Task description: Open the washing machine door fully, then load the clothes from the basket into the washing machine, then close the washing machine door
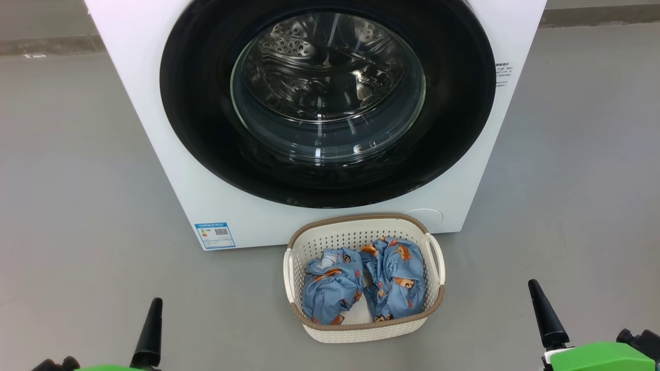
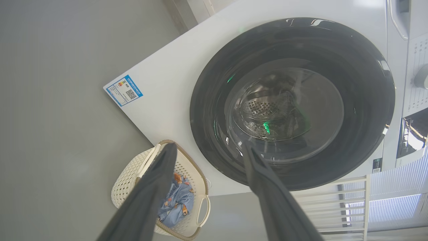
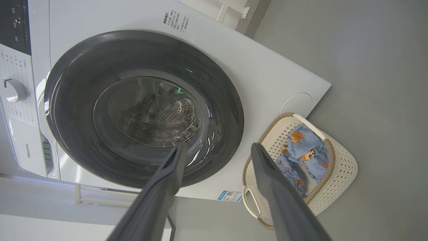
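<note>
The white washing machine [image 1: 154, 129] stands straight ahead. Its washing machine door [image 1: 206, 139], a wide black rim around a clear glass bowl, lies flush against the front, and the steel drum shows through the glass. The cream basket [image 1: 356, 222] sits on the floor just before the machine. The clothes [image 1: 361, 281], two blue bear-print bundles, lie side by side in it. My left gripper [image 2: 209, 145] and right gripper [image 3: 218, 144] are open and hold nothing. They hang well back from the door and the basket. One dark finger [image 1: 149, 335] of the left shows low in the head view, and one finger [image 1: 545, 314] of the right.
Grey floor [image 1: 77, 180] stretches on both sides of the machine and basket. A blue label sticker [image 1: 215, 235] sits at the machine's lower left corner. The control panel with a round knob [image 3: 13, 90] is above the door. A white slatted rack [image 2: 347, 201] stands beside the machine.
</note>
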